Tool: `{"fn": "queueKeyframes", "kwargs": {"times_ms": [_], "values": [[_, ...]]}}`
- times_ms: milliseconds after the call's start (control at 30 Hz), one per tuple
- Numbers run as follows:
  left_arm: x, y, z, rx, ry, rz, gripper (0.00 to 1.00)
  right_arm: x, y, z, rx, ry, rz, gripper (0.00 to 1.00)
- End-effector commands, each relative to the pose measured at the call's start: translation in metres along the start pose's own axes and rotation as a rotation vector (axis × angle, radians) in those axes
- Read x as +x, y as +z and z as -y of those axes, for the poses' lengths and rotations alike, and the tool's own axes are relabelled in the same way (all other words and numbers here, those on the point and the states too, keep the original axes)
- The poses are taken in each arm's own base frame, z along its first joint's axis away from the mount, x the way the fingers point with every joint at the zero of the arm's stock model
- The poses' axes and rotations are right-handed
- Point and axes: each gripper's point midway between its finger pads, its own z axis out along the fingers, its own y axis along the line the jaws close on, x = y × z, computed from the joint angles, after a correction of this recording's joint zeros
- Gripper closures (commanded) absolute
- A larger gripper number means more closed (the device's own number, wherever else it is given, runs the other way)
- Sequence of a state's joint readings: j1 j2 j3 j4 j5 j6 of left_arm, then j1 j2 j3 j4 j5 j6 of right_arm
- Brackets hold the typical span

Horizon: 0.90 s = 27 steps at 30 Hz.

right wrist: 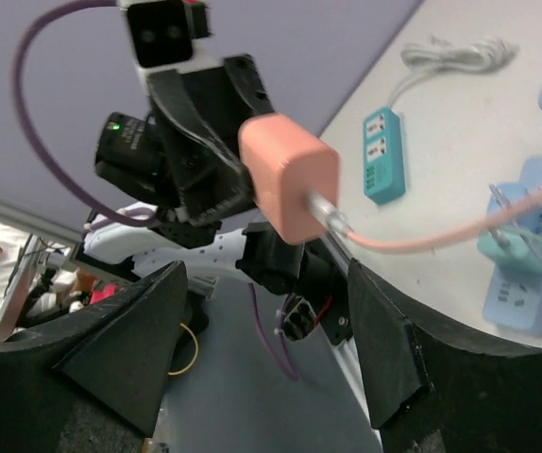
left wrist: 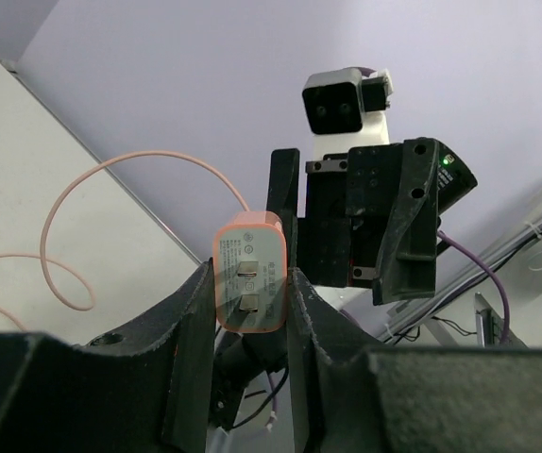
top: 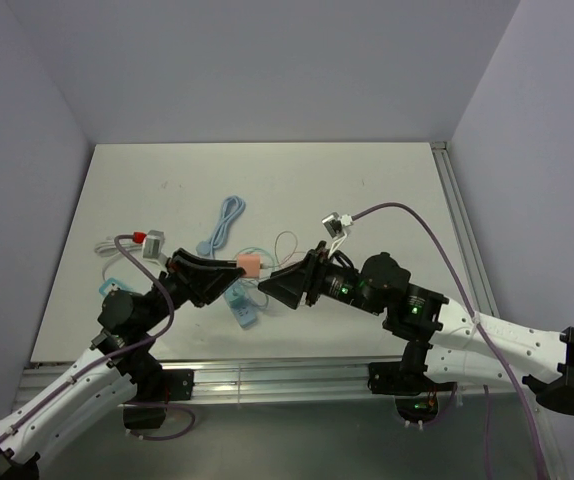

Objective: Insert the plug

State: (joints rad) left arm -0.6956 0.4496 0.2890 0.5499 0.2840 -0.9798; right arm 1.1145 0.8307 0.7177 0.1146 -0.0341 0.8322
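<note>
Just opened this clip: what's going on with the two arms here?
The left hand is shut on a pink plug, holding it up above the table. Its pink cable trails off toward the tabletop. The right hand faces the plug, open and holding nothing. A teal power strip and a light blue power strip lie on the table. The plug is not yet in any socket.

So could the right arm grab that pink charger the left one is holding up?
Probably yes: the right gripper stands open just before the pink charger, only its cable between; the left gripper clamps its far end.
</note>
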Motion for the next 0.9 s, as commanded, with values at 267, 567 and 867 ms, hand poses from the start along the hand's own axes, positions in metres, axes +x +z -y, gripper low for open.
{"fn": "queueKeyframes", "kwargs": {"times_ms": [267,567,867], "values": [[-0.016,0.0,0.044,0.153,-0.063,0.027,0.99,-0.025,0.008,-0.028,-0.142,-0.133,0.1,0.36],[-0.012,0.0,0.046,0.179,-0.111,0.013,0.99,-0.031,0.012,-0.027,-0.15,-0.145,0.144,0.38],[-0.009,-0.004,0.044,0.181,-0.134,0.017,0.99,-0.036,0.013,-0.03,-0.179,-0.155,0.185,0.45]]}}
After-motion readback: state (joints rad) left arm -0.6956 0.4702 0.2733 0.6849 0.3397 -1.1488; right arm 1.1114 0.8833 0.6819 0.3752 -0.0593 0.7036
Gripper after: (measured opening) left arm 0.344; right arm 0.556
